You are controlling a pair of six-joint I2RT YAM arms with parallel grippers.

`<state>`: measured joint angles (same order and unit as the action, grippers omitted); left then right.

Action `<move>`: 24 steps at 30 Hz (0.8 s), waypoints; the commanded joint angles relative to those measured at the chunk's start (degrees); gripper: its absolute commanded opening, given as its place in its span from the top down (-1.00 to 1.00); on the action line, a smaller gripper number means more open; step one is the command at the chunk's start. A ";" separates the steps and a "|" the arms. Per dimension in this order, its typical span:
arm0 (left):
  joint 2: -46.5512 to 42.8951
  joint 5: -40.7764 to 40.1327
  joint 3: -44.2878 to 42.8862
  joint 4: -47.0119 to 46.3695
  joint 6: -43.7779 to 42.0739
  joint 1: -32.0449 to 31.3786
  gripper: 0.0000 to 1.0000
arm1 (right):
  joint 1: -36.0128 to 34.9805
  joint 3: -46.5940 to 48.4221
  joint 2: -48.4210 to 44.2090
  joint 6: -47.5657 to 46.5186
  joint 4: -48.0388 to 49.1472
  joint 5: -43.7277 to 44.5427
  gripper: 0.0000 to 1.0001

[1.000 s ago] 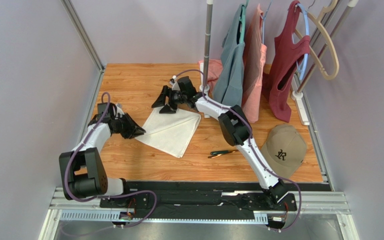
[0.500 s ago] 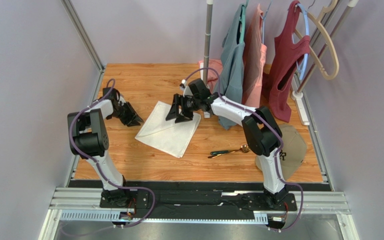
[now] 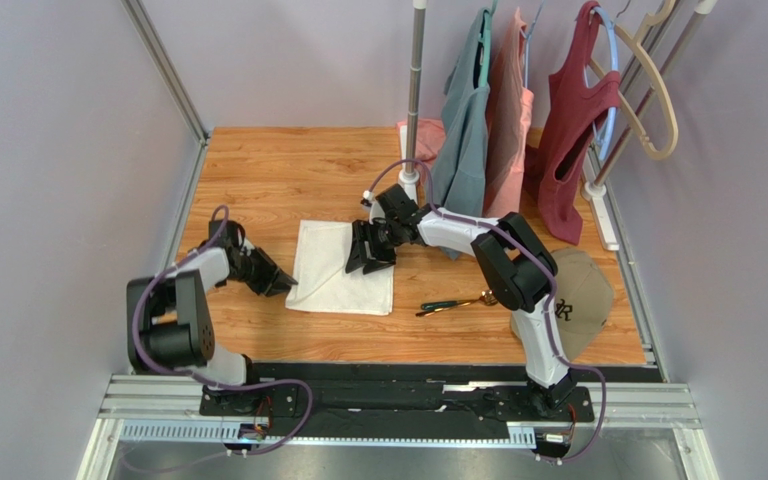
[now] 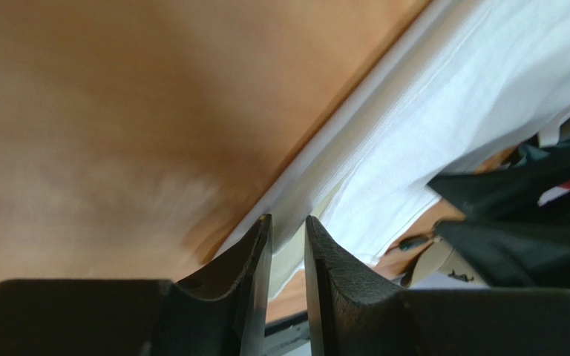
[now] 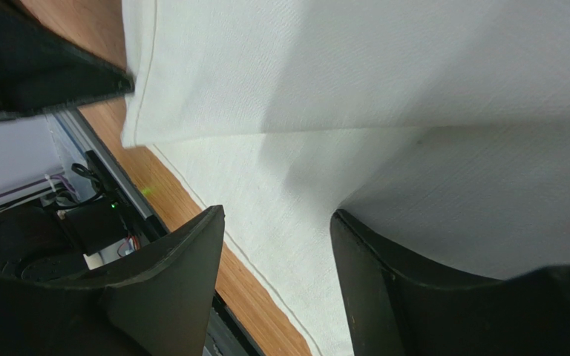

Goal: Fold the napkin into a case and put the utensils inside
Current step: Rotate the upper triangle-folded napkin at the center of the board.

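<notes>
The white napkin (image 3: 328,278) lies flat on the wooden table, its edges nearly square to the table's front. My left gripper (image 3: 280,284) is low at the napkin's near left edge. In the left wrist view its jaws (image 4: 286,220) stand a narrow gap apart, the napkin's hem (image 4: 451,96) just past the tips, nothing clamped. My right gripper (image 3: 368,260) hangs open over the napkin's right part. The cloth (image 5: 377,74) fills the right wrist view between the wide-spread fingers (image 5: 277,222). The utensils (image 3: 453,302) lie together on the wood to the right of the napkin.
A tan cap (image 3: 580,290) sits at the right, partly behind the right arm. A clothes rack with hanging garments (image 3: 488,130) and its pole base (image 3: 410,182) stand at the back right. Grey walls close both sides.
The napkin has turned from a diamond to nearly square and shifted nearer. The right gripper came nearer over it. The left gripper moved nearer, to its left edge.
</notes>
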<state>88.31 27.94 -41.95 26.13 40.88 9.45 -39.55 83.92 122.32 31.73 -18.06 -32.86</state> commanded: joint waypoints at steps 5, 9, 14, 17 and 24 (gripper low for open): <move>-30.37 0.71 12.52 5.12 6.33 -0.58 0.30 | 1.40 14.22 8.45 -7.73 -3.81 2.28 -0.25; -32.77 -1.05 4.00 10.78 -0.53 -0.49 0.20 | 2.54 16.27 7.24 -6.51 -4.35 1.66 -0.27; -21.19 5.80 -6.37 8.59 -6.42 -0.58 0.21 | 4.48 16.72 6.61 -1.24 -0.23 -1.58 -0.34; -13.62 6.25 -10.86 6.84 -8.35 -0.58 0.33 | 5.97 18.20 8.37 4.91 5.04 -4.84 -0.36; 5.09 -1.70 -24.39 13.93 -17.49 -0.66 0.19 | 6.85 28.49 16.63 13.71 10.59 -9.59 -0.28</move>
<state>86.96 32.21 -58.98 35.40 31.35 9.04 -32.49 107.31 135.17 39.33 -12.91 -38.30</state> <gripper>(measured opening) 0.390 0.653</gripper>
